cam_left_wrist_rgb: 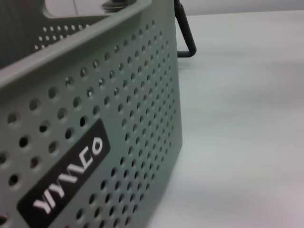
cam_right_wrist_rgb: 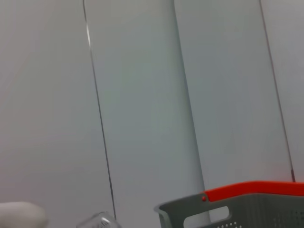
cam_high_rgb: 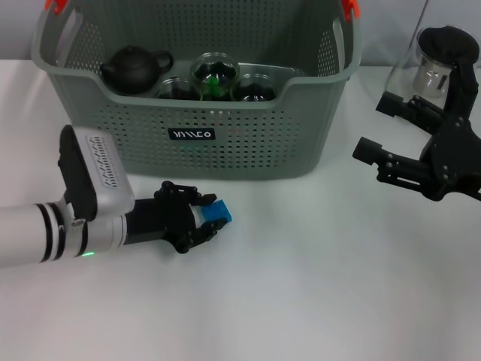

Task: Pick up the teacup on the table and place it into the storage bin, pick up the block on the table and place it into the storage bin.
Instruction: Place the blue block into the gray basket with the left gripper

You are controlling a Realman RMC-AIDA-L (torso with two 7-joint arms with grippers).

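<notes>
Block [cam_high_rgb: 219, 211], blue, sits on the white table [cam_high_rgb: 316, 286] just in front of the storage bin [cam_high_rgb: 248, 128], below and slightly right of its black label [cam_high_rgb: 191, 134]. Left pincer [cam_high_rgb: 201, 218] lies low at the table surface with its black fingers clamped on the block from either side. Storage bin stands at the rear of the table, grey-green and perforated, with orange handle clips [cam_high_rgb: 55, 6] at its upper corners. Inside it are a dark teapot [cam_high_rgb: 135, 69] and several glass teacups [cam_high_rgb: 215, 74] grouped beside it. Right pincer [cam_high_rgb: 391, 139] hovers to the right of the bin, fingers apart and holding nothing. Behind it stands a glass jug [cam_high_rgb: 432, 64] with a black handle. Left wrist view shows the bin's perforated front wall [cam_left_wrist_rgb: 137, 118] close by.
</notes>
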